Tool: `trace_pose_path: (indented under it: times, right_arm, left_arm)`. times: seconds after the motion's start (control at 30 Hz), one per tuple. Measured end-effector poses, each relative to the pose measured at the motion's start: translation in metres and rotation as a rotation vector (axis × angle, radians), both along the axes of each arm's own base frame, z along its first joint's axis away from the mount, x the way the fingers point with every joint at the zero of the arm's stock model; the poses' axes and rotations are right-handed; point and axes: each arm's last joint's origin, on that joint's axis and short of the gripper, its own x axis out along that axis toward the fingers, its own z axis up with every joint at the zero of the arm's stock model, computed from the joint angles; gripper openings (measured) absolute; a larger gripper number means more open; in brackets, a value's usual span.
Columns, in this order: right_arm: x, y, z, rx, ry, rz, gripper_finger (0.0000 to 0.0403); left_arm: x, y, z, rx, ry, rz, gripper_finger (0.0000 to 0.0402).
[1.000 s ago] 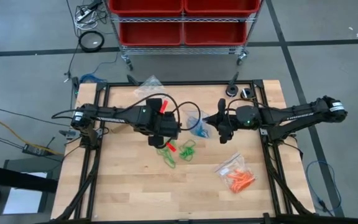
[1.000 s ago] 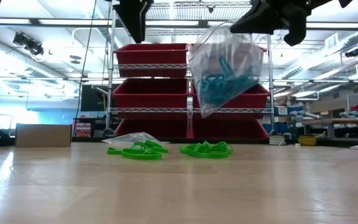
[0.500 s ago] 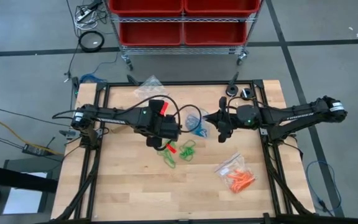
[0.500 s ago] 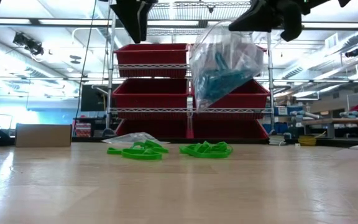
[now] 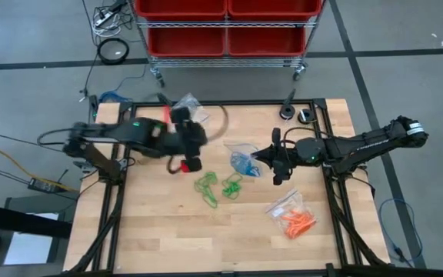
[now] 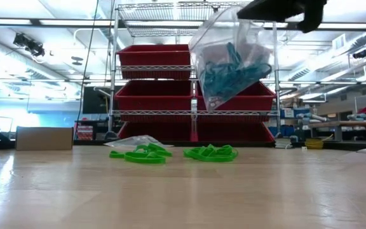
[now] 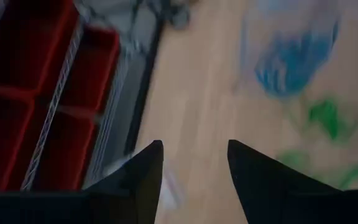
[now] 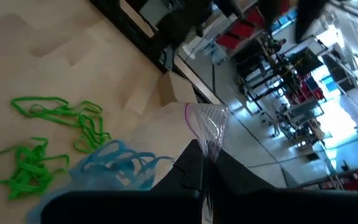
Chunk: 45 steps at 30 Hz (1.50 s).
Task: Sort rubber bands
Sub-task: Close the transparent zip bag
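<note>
My right gripper (image 5: 266,158) is shut on a clear plastic bag (image 6: 229,63) with blue rubber bands (image 8: 114,165) inside, held above the table's middle. Two small heaps of green rubber bands (image 5: 206,185) (image 5: 231,185) lie loose on the wood just near of the bag. My left gripper (image 7: 194,163) is open with nothing between its fingers. It stands high over the table's left half (image 5: 188,159), left of the bag and of the green heaps, and is out of the low view. My right gripper pinches the bag's top edge (image 8: 202,154), by its zip mouth, between its two fingers. They come nearly level from the table's right. The bag hangs below them, tilted and clear of the table, with the blue bands gathered in its lower part (image 6: 224,79).
A clear bag with orange rubber bands (image 5: 292,216) lies near the table's right near side. Another clear bag (image 5: 187,105) lies at the far edge. A wire rack with red bins (image 5: 225,27) stands beyond the table.
My left gripper has risen out of the low view and turned. The bag in my right gripper has swung a little and stays clear of the table.
</note>
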Motion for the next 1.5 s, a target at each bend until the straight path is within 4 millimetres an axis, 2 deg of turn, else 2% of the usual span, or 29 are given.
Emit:
trace_pose_path:
  times: [0.1, 0.17, 0.27, 0.4, 0.47, 0.57, 0.8, 0.93, 1.13, 1.33, 1.5]
  right_arm:
    - [-0.002, 0.009, 0.001, -0.005, -0.003, 0.040, 0.0000]
    - [-0.002, 0.015, 0.002, -0.009, -0.017, 0.069, 0.0000]
    - [-0.004, 0.024, 0.006, -0.026, -0.050, 0.116, 0.0000]
    - [-0.006, 0.035, 0.013, -0.050, -0.128, 0.169, 0.0000]
    - [-0.006, 0.038, 0.018, -0.063, -0.172, 0.187, 0.0000]
    - [-0.006, 0.039, 0.022, -0.071, -0.210, 0.192, 0.0000]
    - [-0.006, 0.038, 0.025, -0.095, -0.242, 0.190, 0.0000]
    - [-0.006, 0.038, 0.027, -0.094, -0.264, 0.188, 0.0000]
    - [-0.006, 0.038, 0.028, -0.092, -0.263, 0.188, 0.0000]
    - [-0.006, 0.038, 0.028, -0.092, -0.264, 0.187, 0.0000]
    - [-0.006, 0.038, 0.028, -0.093, -0.264, 0.186, 0.0000]
  left_arm:
    - [-0.018, 0.005, 0.005, -0.095, -0.232, -0.060, 0.0181]
    - [-0.027, 0.010, -0.006, -0.199, -0.347, -0.110, 0.0179]
    - [-0.033, 0.017, -0.040, -0.329, -0.431, -0.133, 0.0178]
    - [-0.031, 0.022, -0.087, -0.490, -0.557, -0.220, 0.0178]
    - [-0.027, 0.022, -0.101, -0.549, -0.655, -0.292, 0.0178]
    - [-0.027, 0.022, -0.121, -0.550, -0.711, -0.314, 0.0178]
    - [-0.026, 0.021, -0.145, -0.605, -0.845, -0.423, 0.0178]
    - [-0.021, 0.024, -0.156, -0.633, -0.904, -0.424, 0.0178]
    - [-0.007, 0.023, -0.159, -0.677, -1.016, -0.548, 0.0178]
    - [0.001, 0.024, -0.170, -0.678, -1.015, -0.535, 0.0178]
    - [0.004, 0.023, -0.169, -0.701, -1.066, -0.581, 0.0178]
